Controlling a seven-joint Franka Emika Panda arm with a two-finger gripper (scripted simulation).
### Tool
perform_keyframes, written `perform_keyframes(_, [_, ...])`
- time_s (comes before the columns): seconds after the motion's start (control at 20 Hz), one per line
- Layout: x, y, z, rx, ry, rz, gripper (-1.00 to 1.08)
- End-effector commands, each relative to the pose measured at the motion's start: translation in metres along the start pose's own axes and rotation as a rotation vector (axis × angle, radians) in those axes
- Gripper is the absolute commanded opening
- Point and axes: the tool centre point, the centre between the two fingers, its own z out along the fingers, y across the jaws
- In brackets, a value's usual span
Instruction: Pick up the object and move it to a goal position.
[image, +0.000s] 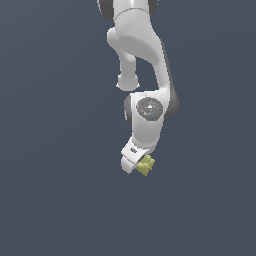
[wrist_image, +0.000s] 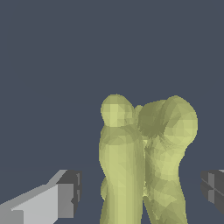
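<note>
The object (wrist_image: 144, 162) is a small yellow-green lumpy item with rounded knobs and ridges. In the wrist view it stands between the two fingers of my gripper (wrist_image: 140, 190). The dark pads (wrist_image: 72, 188) sit on either side of it with a gap to each, so the jaws are open and not touching it. In the exterior view the object (image: 146, 165) shows just beside the lower end of the white gripper (image: 139, 165), towards the exterior view's right. The fingertips are hidden there behind the hand and the object.
The white arm (image: 140, 55) comes down from the top of the exterior view. The surroundings are a plain dark grey-blue surface (image: 60, 200) with no other objects in sight.
</note>
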Motion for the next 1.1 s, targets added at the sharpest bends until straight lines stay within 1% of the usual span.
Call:
perform_keyframes(0.0, [0.0002,0.0005,0.0067,-0.001,0.001,0.000,1.00])
perform_keyframes(0.2, [0.0011,0.0013,0.0071,-0.001,0.001,0.000,1.00])
perform_keyframes(0.25, [0.0011,0.0013,0.0071,-0.001,0.001,0.000,-1.00])
perform_keyframes(0.8, [0.0011,0.0012,0.0069,-0.001,0.001,0.000,-1.00])
perform_keyframes(1.05, [0.0012,-0.0039,-0.0008,-0.001,0.001,0.000,-1.00])
